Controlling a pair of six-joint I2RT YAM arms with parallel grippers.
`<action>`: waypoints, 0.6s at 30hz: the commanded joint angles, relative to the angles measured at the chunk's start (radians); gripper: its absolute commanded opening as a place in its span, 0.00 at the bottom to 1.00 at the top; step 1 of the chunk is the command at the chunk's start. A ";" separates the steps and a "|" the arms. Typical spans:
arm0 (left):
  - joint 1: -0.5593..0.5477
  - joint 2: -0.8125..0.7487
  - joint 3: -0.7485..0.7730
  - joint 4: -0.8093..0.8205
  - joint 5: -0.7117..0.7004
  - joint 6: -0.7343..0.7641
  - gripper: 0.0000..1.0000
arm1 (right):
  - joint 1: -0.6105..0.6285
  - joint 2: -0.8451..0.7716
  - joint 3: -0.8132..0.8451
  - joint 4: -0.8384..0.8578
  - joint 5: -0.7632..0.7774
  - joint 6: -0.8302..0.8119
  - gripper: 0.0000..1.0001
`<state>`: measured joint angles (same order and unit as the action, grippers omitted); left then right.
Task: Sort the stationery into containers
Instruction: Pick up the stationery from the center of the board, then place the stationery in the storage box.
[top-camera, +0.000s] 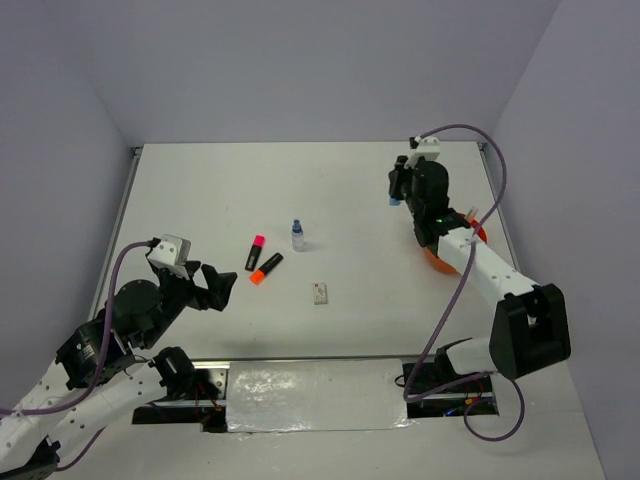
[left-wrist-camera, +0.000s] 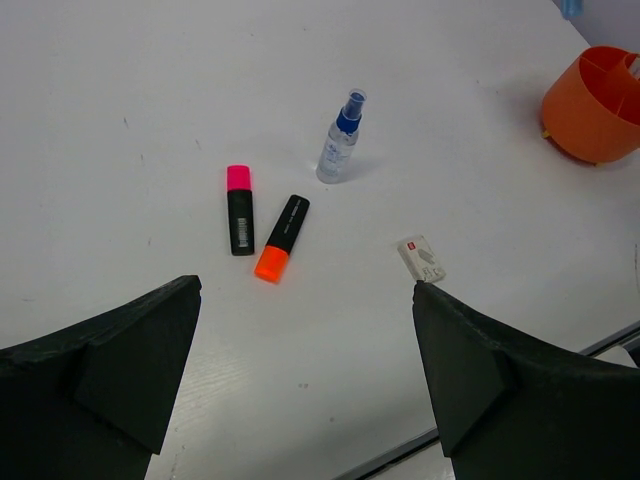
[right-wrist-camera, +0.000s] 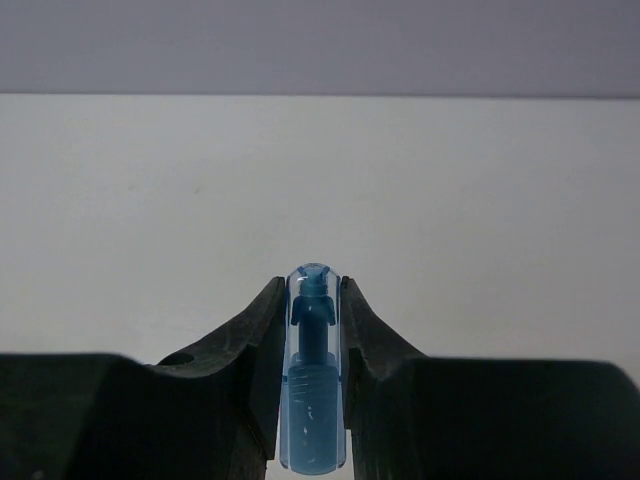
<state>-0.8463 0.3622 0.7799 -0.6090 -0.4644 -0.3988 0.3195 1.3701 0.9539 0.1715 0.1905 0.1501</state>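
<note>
The right gripper (top-camera: 393, 196) is clenched on the blue marker (right-wrist-camera: 313, 400). The marker stands between the two fingers (right-wrist-camera: 262, 340) with its long axis running along them, and its clear-capped end points out just past the fingertips. In the overhead view this hand hangs over the far right part of the table (top-camera: 200, 190), just to the far left of the orange bowl (top-camera: 436, 257). The bowl sits near the table's right edge and is mostly hidden under the right arm (top-camera: 490, 270). The left gripper (top-camera: 215, 288) is released, its jaws spread wide, over the near left part of the table and facing the middle, where the other pieces lie. The pink highlighter (top-camera: 256, 252) has its long axis roughly near to far, with the pink cap at the far end. Just beside it but apart, the orange highlighter (top-camera: 266, 268) lies on a slant, orange cap toward the near left and black end toward the far right. The bottle (top-camera: 297, 235) stands upright, blue cap up, to the right of both. The white eraser (top-camera: 320, 293) lies flat, nearer the arms, with its long axis roughly near to far. All four are well apart from every table edge, and a broad stretch of white surface separates them from the bowl. Walls (top-camera: 300, 60) rise close along the left, far and right edges
</note>
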 joint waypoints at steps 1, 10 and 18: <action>0.003 -0.016 0.005 0.032 0.015 0.002 0.99 | -0.109 -0.060 -0.061 0.154 -0.073 -0.262 0.00; 0.003 -0.040 -0.002 0.048 0.044 0.012 0.99 | -0.345 -0.147 -0.253 0.440 -0.146 -0.321 0.00; 0.001 -0.034 -0.002 0.052 0.061 0.018 0.99 | -0.427 -0.083 -0.244 0.448 -0.123 -0.262 0.00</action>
<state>-0.8463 0.3305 0.7784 -0.6052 -0.4191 -0.3946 -0.0841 1.2690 0.6991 0.5434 0.0696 -0.1268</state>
